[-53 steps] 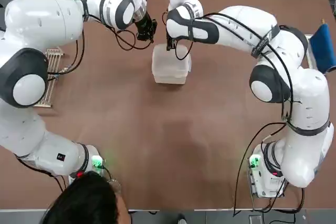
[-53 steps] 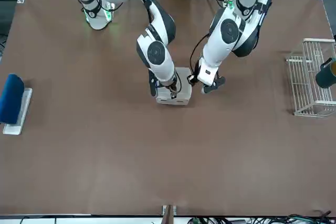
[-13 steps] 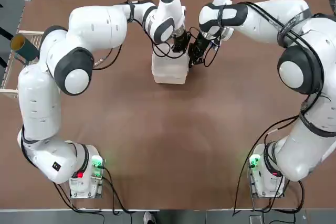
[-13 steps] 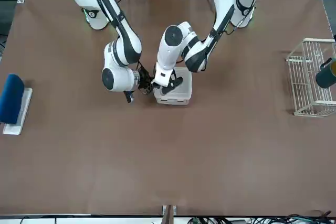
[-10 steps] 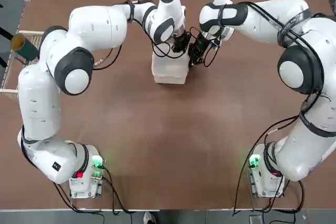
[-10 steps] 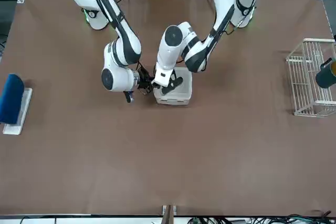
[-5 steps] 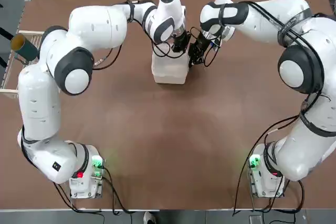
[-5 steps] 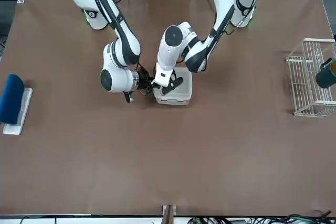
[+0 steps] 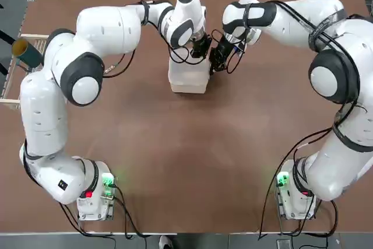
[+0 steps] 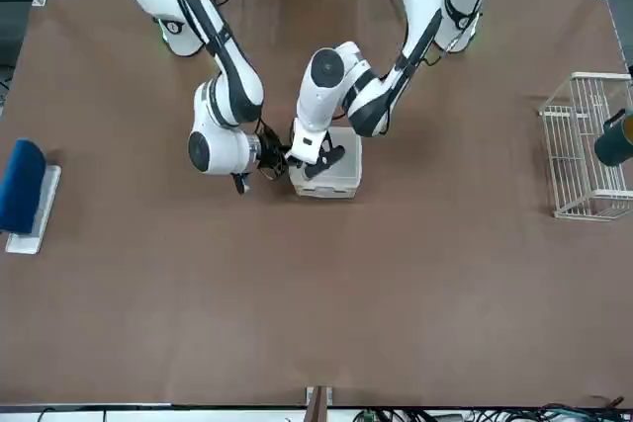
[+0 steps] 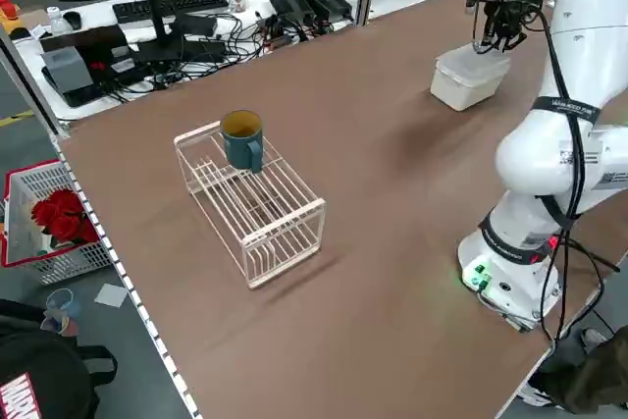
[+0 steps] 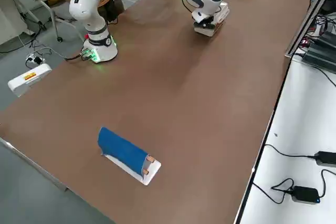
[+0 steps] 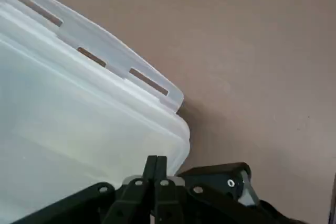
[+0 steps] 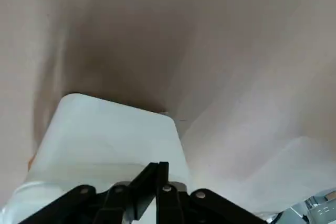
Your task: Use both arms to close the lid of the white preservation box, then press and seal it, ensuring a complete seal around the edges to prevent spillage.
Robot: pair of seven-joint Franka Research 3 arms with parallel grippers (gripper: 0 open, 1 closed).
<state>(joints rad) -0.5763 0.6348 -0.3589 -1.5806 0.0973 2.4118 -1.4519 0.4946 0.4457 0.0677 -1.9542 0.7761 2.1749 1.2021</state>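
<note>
We've got the brown flat surface [image 9: 175, 161], with the small milky-white plastic box [image 10: 326, 184] near its far edge, translucent squarish lid [image 13: 79, 124] on top. Both pincers are clenched: black left pincer [image 13: 156, 158] over a lid corner, black right pincer [image 14: 160, 167] beside it. Lopsided pressing could skid the box or pop an edge.

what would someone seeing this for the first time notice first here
Probably the two big white robot arms, reaching in from either side so the left gripper and right gripper meet, fingers shut, at a milky white box near the table's far edge. Next, the blue item on a white tray on the robot's right, and the white wire rack with a teal mug on its left.
</note>
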